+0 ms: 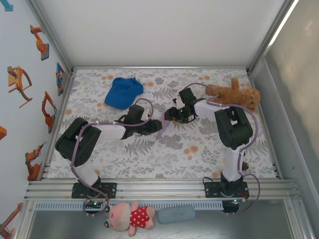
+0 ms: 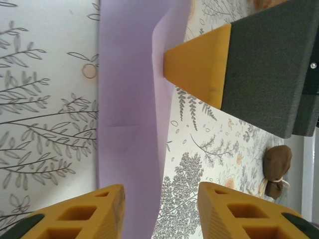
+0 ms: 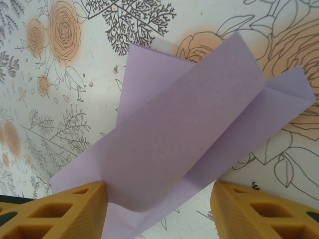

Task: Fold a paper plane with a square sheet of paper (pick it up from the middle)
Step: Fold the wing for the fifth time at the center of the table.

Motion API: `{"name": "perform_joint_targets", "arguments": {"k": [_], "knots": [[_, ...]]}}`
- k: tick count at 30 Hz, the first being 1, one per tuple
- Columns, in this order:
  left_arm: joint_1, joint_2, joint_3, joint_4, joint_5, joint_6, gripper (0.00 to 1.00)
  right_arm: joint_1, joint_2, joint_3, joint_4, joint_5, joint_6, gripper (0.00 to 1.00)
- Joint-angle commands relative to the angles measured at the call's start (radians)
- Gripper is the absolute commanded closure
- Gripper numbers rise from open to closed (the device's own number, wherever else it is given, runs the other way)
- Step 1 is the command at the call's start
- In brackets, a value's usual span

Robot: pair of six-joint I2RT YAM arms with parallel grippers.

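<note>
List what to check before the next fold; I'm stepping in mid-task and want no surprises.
1. Left gripper open, straddling the paper: ok.
2. Right gripper open, paper between its fingers: ok.
3. Paper lying flat on the table: not ok, one folded flap stands up.
4. Blue cap clear of the paper: ok.
5. Teddy bear clear of the right arm: cannot tell, they overlap from above.
6. Fold edges aligned: cannot tell.
</note>
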State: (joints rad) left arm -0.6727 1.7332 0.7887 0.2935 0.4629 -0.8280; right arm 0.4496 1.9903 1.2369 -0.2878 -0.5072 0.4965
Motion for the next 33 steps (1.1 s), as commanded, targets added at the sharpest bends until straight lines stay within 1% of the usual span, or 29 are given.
{"name": "perform_joint_targets", "arguments": {"k": [1,5,12,28,33], "knots": [[-0.004,-0.032,-0.013,-0.058,-0.049,0.028,0.54,0.008,0.091,-0.015,-0.048,0.114,-0.021,0.42],[-0.02,-0.018,0.021,-0.11,-0.077,0.055,0.49,0.009,0.096,-0.005,-0.059,0.118,-0.021,0.42],[-0.038,0.007,0.06,-0.153,-0.099,0.075,0.49,0.011,0.103,0.001,-0.067,0.12,-0.018,0.42],[-0.038,0.06,0.076,-0.188,-0.116,0.059,0.63,0.011,0.122,0.001,-0.076,0.129,-0.014,0.45],[-0.039,0.073,0.082,-0.199,-0.121,0.058,0.67,0.011,0.133,0.003,-0.084,0.14,-0.015,0.47]]}}
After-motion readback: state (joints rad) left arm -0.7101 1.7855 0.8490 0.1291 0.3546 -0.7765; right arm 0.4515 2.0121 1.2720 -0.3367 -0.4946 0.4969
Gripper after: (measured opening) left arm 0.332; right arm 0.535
